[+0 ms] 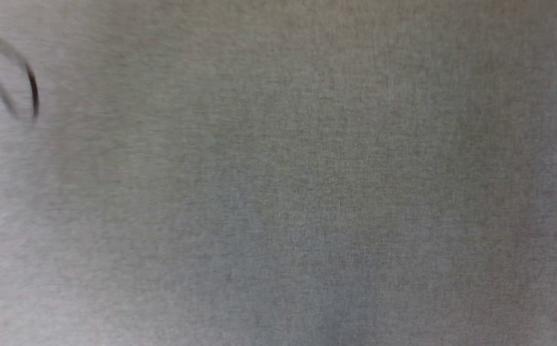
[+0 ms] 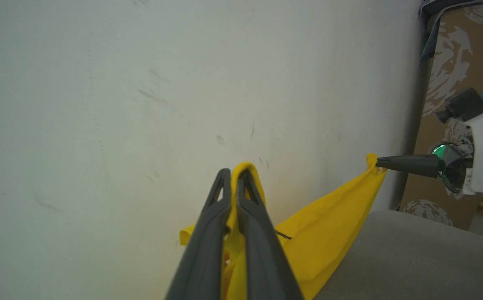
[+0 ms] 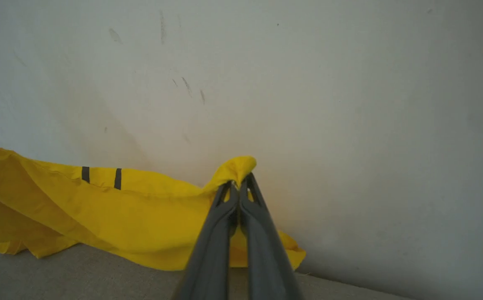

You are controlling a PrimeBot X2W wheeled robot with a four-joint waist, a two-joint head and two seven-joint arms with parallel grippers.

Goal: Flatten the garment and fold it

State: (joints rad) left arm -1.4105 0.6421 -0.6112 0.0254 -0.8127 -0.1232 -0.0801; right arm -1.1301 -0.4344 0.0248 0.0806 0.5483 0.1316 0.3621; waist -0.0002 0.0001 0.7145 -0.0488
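Both claws hold the garment (image 3: 120,208) stretched in front of the pale wall (image 3: 329,83). The left claw (image 2: 233,177) is clamped on 1 yellow edge and the right claw (image 3: 239,183) on another. Its lower folds sag to the grey surface (image 3: 78,275) below the wall, possibly a cloth-covered tabletop. Flattening looks begun; laying it flat and every fold remain.

A pale, off-white wall (image 2: 141,83) carries faint dark scuffs and streaks under soft, even light. Against its foot lies a grey woven-cloth counter (image 2: 412,258) with a rounded corner. Beyond the wall's edge stands a brown panel (image 2: 454,62) with pale swirling marks.
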